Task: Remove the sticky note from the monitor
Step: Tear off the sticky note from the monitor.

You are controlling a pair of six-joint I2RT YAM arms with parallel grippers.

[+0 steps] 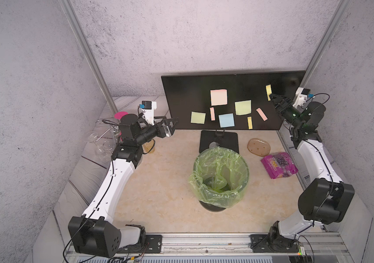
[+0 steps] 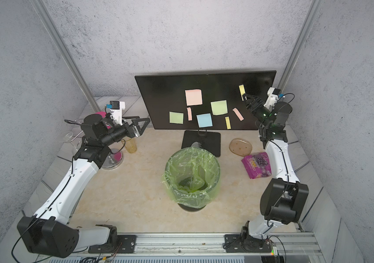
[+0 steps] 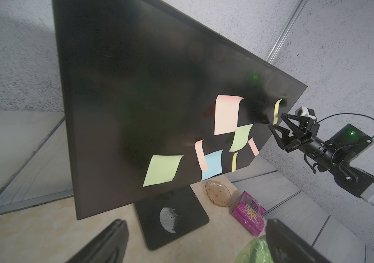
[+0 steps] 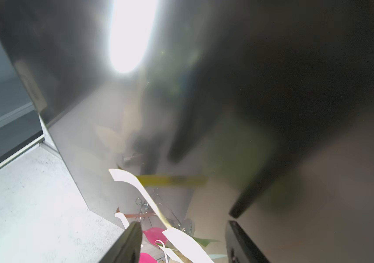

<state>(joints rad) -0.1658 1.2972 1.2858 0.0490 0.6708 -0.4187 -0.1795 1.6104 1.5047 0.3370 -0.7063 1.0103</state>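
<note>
I'd pinch the narrow yellow sticky note [image 1: 268, 91], stuck high near the right edge of the monitor [image 1: 192, 95], by its loose lower end and peel it gently, without scraping the glass. My right arm [image 1: 315, 157] reaches up from the surface's right side, its jaws partly apart with the strip between them, apparently not yet clamped. The left arm [image 1: 113, 180] hovers by the monitor's left edge, jaws wide and empty.
</note>
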